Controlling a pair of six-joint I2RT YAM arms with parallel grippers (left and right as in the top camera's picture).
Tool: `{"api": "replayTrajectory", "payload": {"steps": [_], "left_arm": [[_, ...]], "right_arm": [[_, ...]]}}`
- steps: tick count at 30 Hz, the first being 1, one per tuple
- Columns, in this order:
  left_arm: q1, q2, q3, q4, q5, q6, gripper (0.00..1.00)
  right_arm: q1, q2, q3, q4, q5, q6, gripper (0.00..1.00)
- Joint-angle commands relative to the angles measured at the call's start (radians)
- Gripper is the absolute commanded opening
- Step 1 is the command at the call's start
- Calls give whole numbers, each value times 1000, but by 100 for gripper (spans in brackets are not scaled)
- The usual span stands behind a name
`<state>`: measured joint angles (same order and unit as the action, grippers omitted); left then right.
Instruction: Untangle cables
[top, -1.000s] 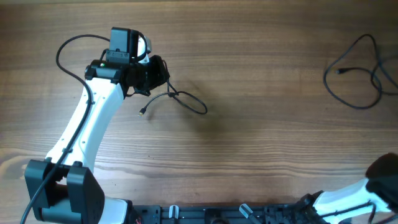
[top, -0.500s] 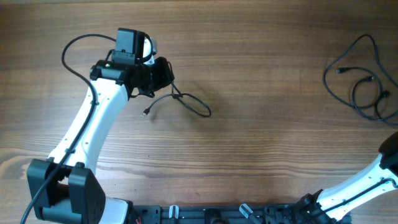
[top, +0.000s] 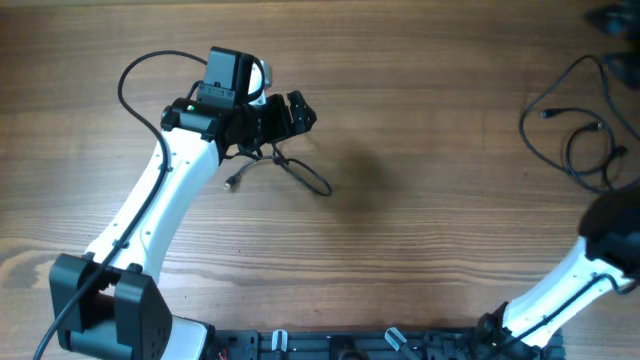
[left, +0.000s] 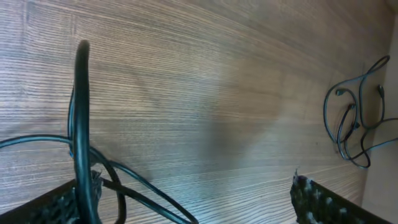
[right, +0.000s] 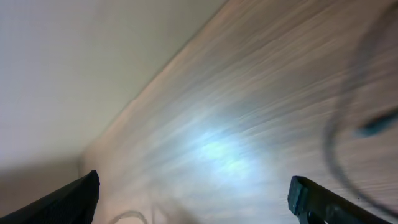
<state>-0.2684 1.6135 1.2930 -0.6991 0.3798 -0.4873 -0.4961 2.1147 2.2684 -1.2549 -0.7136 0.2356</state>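
One thin black cord (top: 305, 178) lies in a loose loop on the worktop (top: 420, 240) left of centre, its plug (top: 231, 183) free. More cords (top: 575, 150) sprawl at the right edge. The left hand (top: 300, 112) reaches over the first cord, its fingers spread wide. The right hand (right: 193, 193) is also wide open.

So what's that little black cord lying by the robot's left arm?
The cable is a thin, flexible black cord, rubbery-looking, with a small plug at one free end. It lies slack on the wooden table, bent into a narrow loop whose strands cross. Its upper part runs up toward the open left gripper. Whether it touches the fingers cannot be told.
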Motion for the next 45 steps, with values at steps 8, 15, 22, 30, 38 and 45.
{"api": "replayTrajectory", "payload": {"steps": [8, 15, 22, 30, 38, 45], "left_arm": [[40, -14, 1, -133, -291, 1, 100], [35, -13, 1, -400, -435, 1, 100], [159, -51, 39, -374, -237, 17, 100], [429, -131, 51, -280, -74, 39, 100], [507, -81, 50, -281, -80, 40, 100], [507, -76, 50, -275, -81, 40, 100]], "right_arm": [[441, -41, 7, -116, 386, -60, 100], [538, -41, 7, -105, 441, -47, 100], [566, -41, 7, -139, 230, -254, 100], [777, -39, -43, -155, 218, -380, 89], [1029, -37, -288, 41, 222, -415, 85], [1162, -37, -537, 375, 223, -248, 79]]}}
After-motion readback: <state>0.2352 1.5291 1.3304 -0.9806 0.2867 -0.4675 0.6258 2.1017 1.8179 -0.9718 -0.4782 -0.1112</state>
